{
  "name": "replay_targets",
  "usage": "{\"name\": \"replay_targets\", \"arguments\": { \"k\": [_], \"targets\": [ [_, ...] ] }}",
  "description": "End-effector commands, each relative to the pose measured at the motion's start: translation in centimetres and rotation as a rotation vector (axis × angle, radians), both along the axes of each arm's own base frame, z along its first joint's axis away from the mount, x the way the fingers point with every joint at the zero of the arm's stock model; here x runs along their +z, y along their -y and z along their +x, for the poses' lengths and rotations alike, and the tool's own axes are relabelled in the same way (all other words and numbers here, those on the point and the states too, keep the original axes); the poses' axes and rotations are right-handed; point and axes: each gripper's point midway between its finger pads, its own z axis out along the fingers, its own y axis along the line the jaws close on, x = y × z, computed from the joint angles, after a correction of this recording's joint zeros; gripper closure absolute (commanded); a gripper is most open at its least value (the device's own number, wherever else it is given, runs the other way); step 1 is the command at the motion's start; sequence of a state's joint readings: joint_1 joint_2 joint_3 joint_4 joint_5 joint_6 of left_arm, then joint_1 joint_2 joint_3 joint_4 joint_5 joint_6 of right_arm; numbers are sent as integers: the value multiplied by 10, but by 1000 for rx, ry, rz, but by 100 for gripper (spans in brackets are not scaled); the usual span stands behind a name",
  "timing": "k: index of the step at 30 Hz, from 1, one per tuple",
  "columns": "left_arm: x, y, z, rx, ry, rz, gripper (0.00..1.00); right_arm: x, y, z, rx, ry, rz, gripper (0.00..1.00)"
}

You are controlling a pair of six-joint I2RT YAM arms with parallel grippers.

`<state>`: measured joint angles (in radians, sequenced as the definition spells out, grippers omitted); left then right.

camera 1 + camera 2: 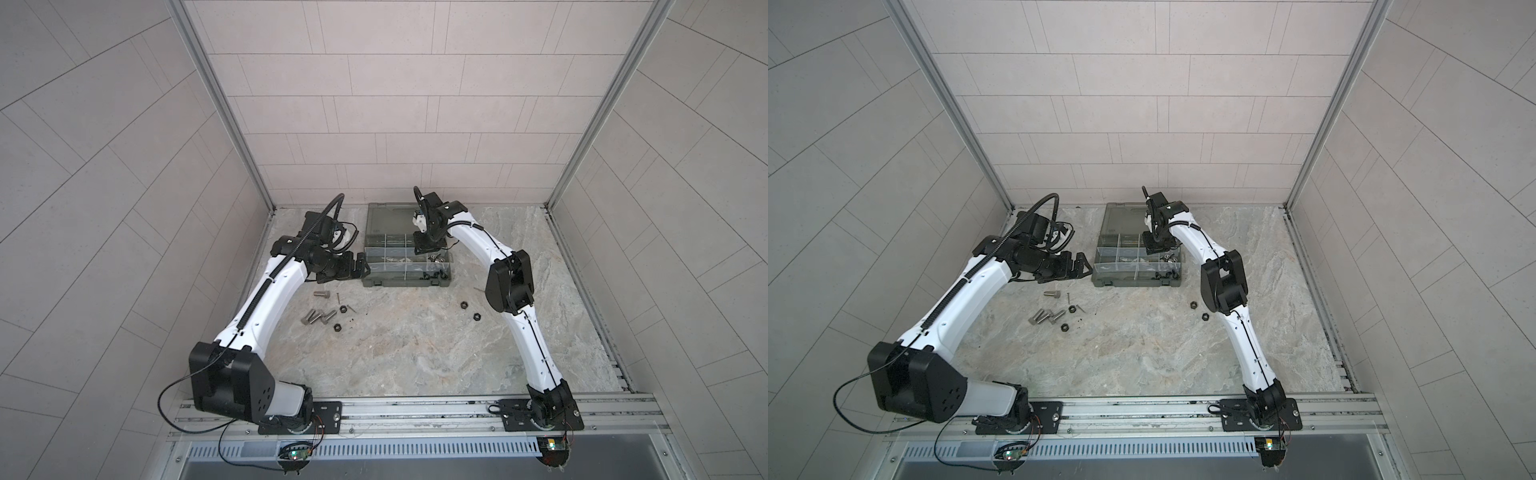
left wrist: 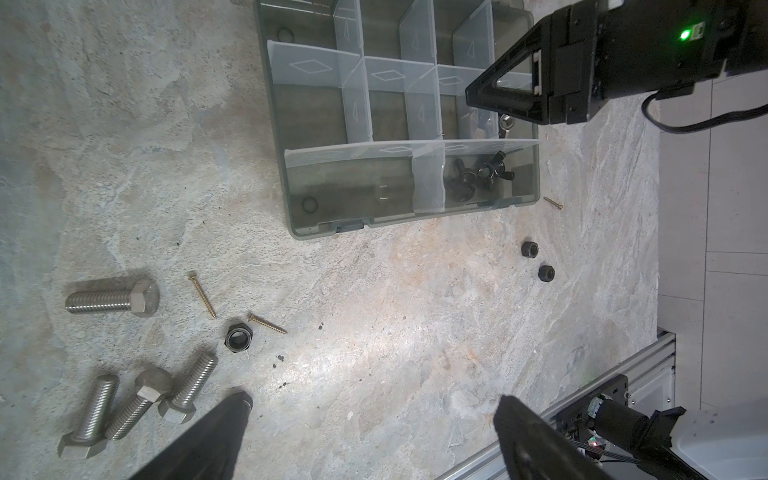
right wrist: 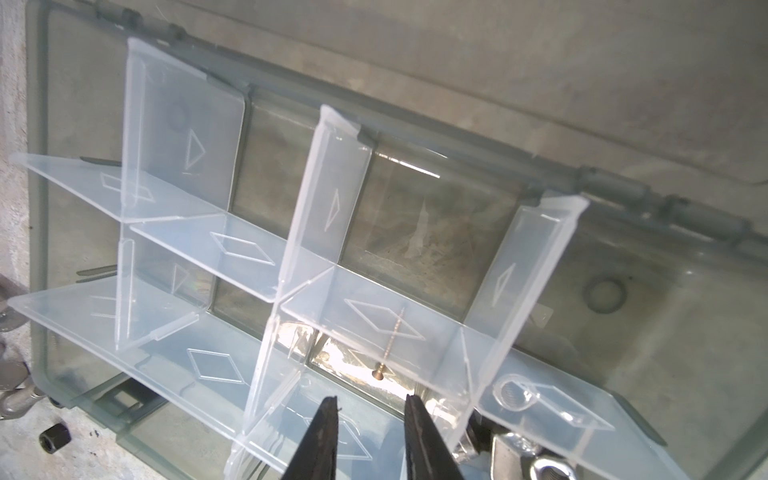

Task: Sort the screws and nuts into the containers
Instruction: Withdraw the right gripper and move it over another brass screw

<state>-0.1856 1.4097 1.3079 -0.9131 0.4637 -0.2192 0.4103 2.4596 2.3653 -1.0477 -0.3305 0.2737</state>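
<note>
Grey-green translucent plastic organizer case (image 2: 299, 216) sits on the marble table (image 1: 415, 353). Right gripper (image 3: 372, 401) above it, jaws slightly parted, empty; thin brass screw (image 3: 388, 345) lies in a compartment beneath. Left gripper (image 2: 372, 401) beside the case, jaws wide apart. Silver hex bolts (image 2: 112, 297) and black hex nuts (image 2: 238, 337) lie loose before the case.

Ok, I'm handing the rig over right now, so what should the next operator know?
Left claw: wide open, empty, hovering beside the case.
Right claw: open, empty, over the case; a thin screw lies in the compartment below it.
Done: black wing nuts sit in a corner compartment.
Left on the table: four bolts, four hex nuts, three thin screws.
</note>
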Motion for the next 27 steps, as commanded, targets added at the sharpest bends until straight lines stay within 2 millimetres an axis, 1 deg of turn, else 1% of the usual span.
{"name": "replay_targets", "arguments": {
  "k": [1, 4, 6, 8, 11, 13, 18, 21, 24, 25, 27],
  "targets": [
    [7, 2, 6, -1, 12, -15, 0, 34, 6, -2, -9, 33, 12, 72],
    [7, 6, 10, 1, 12, -38, 0, 59, 20, -12, 18, 63, -30, 74],
    [7, 9, 13, 2, 10, -59, 0, 67, 33, -22, 23, 54, -66, 77],
    [7, 12, 17, 8, 11, -74, 0, 67, 49, -34, 11, 27, -109, 78],
    [8, 18, 22, 8, 20, -97, 0, 54, 72, -56, 3, -13, -185, 80],
    [10, 26, 23, -2, 27, -112, 0, 46, 83, -71, -7, -30, -212, 80],
    [9, 58, 20, -80, 32, -113, 0, 20, 110, -107, -34, -90, -282, 77],
    [10, 76, 18, -119, 34, -114, 0, 7, 125, -122, -48, -114, -335, 75],
    [13, 89, 17, -145, 45, -120, 0, -8, 140, -131, -72, -137, -381, 71],
    [13, 92, 17, -148, 47, -120, 0, -12, 145, -133, -85, -145, -395, 69],
    [14, 96, 16, -156, 51, -124, 0, -17, 153, -134, -117, -154, -416, 63]
  ]
}}
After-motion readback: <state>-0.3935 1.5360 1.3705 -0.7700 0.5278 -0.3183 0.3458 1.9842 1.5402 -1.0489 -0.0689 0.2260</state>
